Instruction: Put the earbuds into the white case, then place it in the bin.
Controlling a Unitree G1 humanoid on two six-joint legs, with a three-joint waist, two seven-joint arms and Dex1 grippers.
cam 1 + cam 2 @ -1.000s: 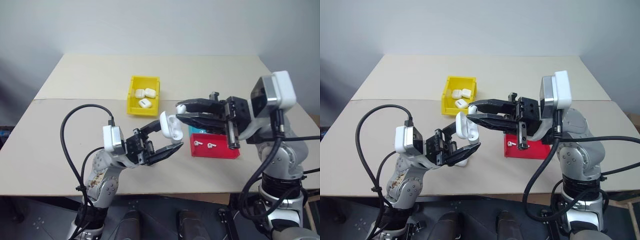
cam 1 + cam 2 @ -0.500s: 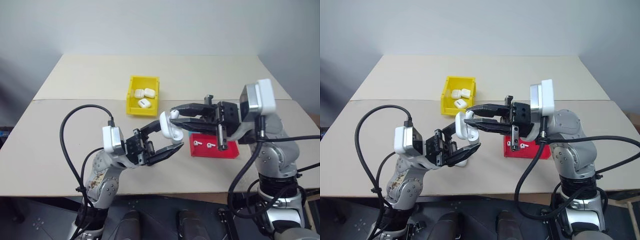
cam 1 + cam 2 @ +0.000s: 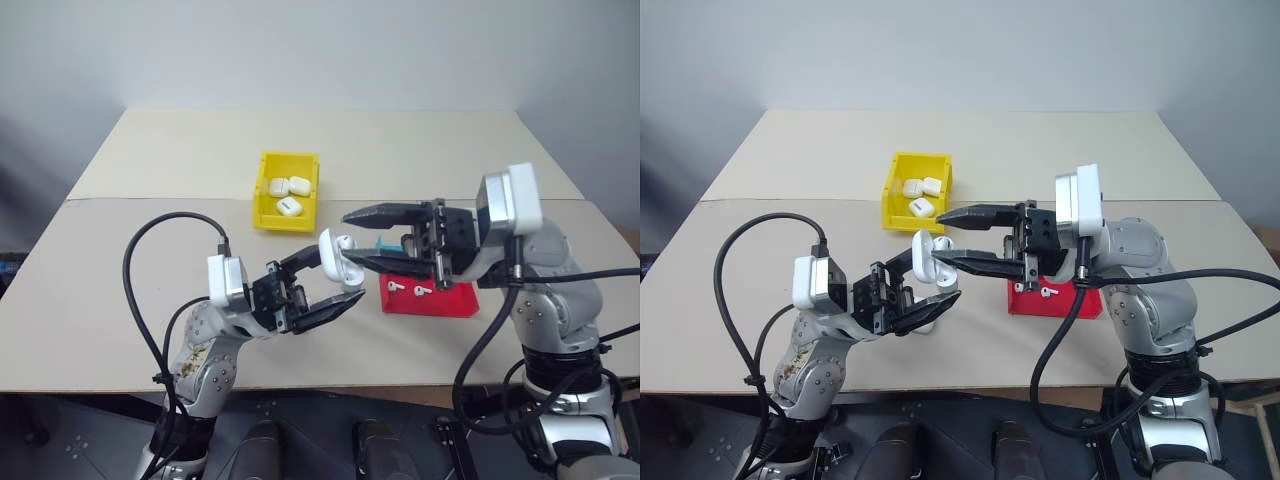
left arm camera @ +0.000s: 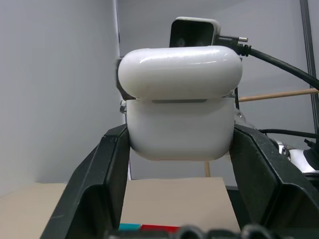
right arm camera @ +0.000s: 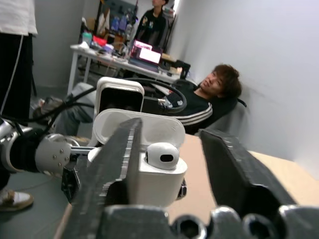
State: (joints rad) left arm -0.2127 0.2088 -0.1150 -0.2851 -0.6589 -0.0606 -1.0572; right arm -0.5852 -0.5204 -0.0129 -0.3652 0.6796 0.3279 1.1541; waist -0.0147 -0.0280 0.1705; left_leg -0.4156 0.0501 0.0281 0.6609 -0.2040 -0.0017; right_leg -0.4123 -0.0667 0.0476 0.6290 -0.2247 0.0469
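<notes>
Above the desk (image 3: pixel 150 230), near the bin (image 3: pixel 287 190), my left pincer (image 3: pixel 325 282) is clamping the white case (image 3: pixel 340 255); my right pincer (image 3: pixel 362 238) is spreading, having just released an earbud (image 5: pixel 160 155) into it.

The left tool (image 3: pixel 331 287) grips a white case (image 3: pixel 338 258) above the desk (image 3: pixel 150 180), lid flipped up, with an earbud (image 3: pixel 346 241) sticking out of its top. The right tool (image 3: pixel 362 238) reaches in from the right, its fingers parted, one above the case and one just beside it. Behind them sits the yellow bin (image 3: pixel 262 212) with three more cases (image 3: pixel 287 191) inside. Under the right tool lies a red tray (image 3: pixel 440 303) holding two loose earbuds (image 3: pixel 407 288), with a teal tray (image 3: pixel 384 246) partly hidden behind.
</notes>
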